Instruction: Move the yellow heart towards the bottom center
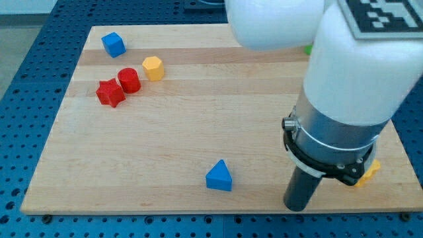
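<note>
A yellow block [367, 173], probably the yellow heart, shows only as a sliver at the view's lower right, mostly hidden behind my arm. My tip [299, 207] rests on the board near the bottom edge, left of that yellow block and right of a blue triangle [219, 176].
At the view's upper left are a blue cube [113, 44], a yellow hexagon [153, 67], a red cylinder [128, 80] and a red star [110, 92]. A green sliver [308, 48] peeks out beside my arm at the top. The wooden board [198, 112] lies on a blue perforated table.
</note>
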